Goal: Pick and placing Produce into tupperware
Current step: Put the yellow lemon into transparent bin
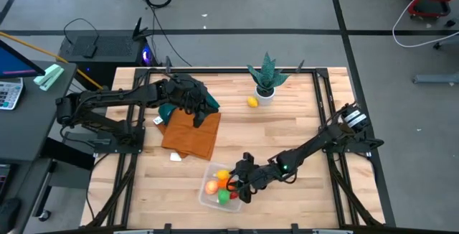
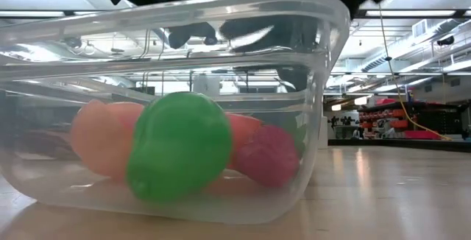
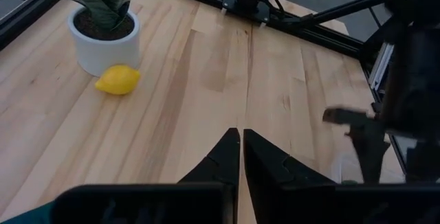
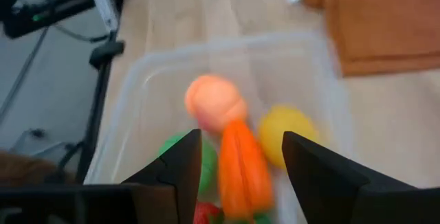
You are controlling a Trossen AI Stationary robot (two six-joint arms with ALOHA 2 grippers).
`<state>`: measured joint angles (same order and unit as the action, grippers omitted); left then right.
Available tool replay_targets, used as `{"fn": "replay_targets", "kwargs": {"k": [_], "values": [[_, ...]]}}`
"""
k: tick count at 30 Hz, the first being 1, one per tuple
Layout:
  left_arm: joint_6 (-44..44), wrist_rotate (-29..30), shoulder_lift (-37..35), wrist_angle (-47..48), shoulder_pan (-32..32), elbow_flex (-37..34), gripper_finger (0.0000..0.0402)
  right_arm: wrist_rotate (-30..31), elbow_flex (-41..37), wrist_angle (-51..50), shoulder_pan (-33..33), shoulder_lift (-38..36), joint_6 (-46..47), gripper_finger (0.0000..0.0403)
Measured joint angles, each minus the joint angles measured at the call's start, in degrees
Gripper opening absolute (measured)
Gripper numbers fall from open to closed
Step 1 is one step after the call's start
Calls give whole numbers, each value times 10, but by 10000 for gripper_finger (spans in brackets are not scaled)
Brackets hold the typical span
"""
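While the right gripper [image 4: 240, 165] hung over the tupperware [image 1: 208, 191] near the front edge of the table [image 1: 287, 126], its fingers were partly open with nothing between them. Inside the clear box lay a peach-coloured fruit [image 4: 213, 104], a long orange carrot [image 4: 242, 165], a yellow piece [image 4: 289, 135], a green piece [image 2: 180, 144] and something red [image 2: 268, 155]. One yellow lemon [image 1: 252, 102] sat outside, just beside the white plant pot [image 1: 265, 95]. Over the brown cloth [image 1: 192, 135], the left gripper [image 3: 241, 157] had its fingers pressed together.

right gripper [image 4: 237, 159] fingers partly open; left gripper [image 3: 241, 157] fingers together
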<state>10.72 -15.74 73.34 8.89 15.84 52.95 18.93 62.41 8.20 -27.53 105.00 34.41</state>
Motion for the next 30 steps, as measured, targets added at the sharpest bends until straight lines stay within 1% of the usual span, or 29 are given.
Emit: {"fn": "replay_targets", "kwargs": {"k": [3, 9, 14, 16, 18, 21, 24, 26, 30], "values": [[0, 0, 0, 0, 0, 0, 24, 39, 0, -46, 0, -40, -1, 164], [0, 0, 0, 0, 0, 0, 17, 168, 0, -206, 0, -144, 12, 158], [-9, 0, 0, 0, 0, 0, 24, 247, 0, -347, -8, -233, 70, 153], [-9, 0, 0, 1, 0, 0, 28, 268, 0, -401, -19, -261, 100, 151], [-9, 0, 0, 3, 0, 0, 30, 276, 0, -459, -33, -282, 143, 149], [-10, 0, 0, 9, 0, 0, 32, 279, 0, -560, -61, -290, 233, 147], [-10, 0, 0, 16, 0, 0, 29, 286, 0, -639, -94, -271, 335, 146], [-11, 0, 0, 19, 0, 0, 25, 307, -10, -649, -112, -251, 394, 146], [-24, 0, 0, 31, 0, 0, 20, 357, -43, -605, -119, -205, 479, 146]]}}
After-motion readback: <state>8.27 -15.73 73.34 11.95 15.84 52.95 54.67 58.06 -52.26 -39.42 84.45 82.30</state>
